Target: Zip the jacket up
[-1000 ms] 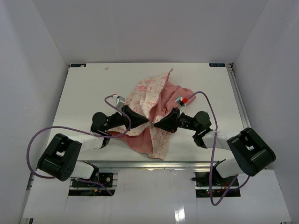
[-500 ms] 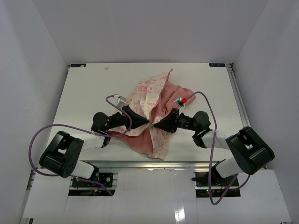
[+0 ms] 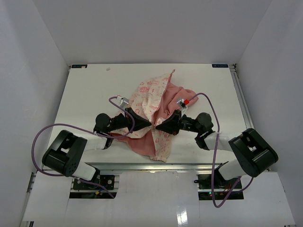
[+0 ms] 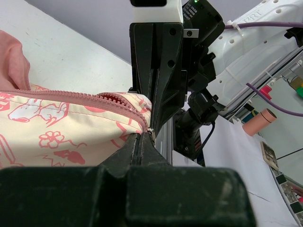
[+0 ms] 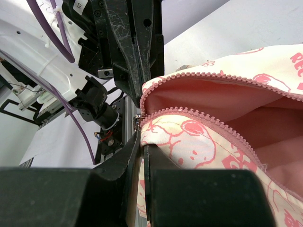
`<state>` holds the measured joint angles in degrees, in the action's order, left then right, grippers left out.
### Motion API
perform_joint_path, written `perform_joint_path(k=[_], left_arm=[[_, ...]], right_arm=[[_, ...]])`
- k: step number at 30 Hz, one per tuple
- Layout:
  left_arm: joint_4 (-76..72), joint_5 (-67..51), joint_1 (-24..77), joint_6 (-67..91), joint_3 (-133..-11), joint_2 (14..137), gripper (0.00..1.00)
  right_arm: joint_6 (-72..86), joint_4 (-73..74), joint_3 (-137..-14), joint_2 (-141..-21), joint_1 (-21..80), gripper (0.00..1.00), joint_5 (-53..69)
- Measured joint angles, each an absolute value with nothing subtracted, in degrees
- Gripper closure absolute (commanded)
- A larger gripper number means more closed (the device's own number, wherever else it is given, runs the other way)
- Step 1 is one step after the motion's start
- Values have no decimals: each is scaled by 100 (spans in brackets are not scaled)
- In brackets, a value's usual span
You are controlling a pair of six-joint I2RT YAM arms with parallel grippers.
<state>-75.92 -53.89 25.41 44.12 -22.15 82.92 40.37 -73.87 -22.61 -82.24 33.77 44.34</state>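
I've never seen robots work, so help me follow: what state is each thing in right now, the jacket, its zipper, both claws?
jacket: crumpled, front open, pink lining showing.
zipper: undone, tooth rows apart.
left gripper: shut on the jacket's zipper edge.
right gripper: shut on the jacket's zipper edge too.

jacket [image 3: 150, 92]: soft matt cloth, pink print. zipper [image 4: 71, 96] teeth look plastic. left gripper [image 3: 149, 124], right gripper [image 3: 157, 126]: matt black plastic. table [image 3: 85, 94]: smooth white.
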Motion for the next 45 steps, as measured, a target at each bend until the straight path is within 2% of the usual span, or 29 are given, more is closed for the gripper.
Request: perform_joint_path(k=[18, 26, 36, 45], left_arm=[[-7674, -5804, 2530, 4723, -2287, 8532, 100], [-7639, -5898, 2537, 4288, -2287, 8349, 100], [-6160, -5675, 2609, 3142, -2341, 7401, 100], [-5292, -5502, 2729, 2470, -2565, 7273, 100]], right_arm=[[4052, -7349, -2261, -8224, 3372, 92, 4508], [4030, -7372, -2264, -8224, 3350, 92, 4506], [3636, -7383, -2294, -8009, 3374, 92, 4517], [3389, -7285, -2294, -7865, 3361, 92, 4521]])
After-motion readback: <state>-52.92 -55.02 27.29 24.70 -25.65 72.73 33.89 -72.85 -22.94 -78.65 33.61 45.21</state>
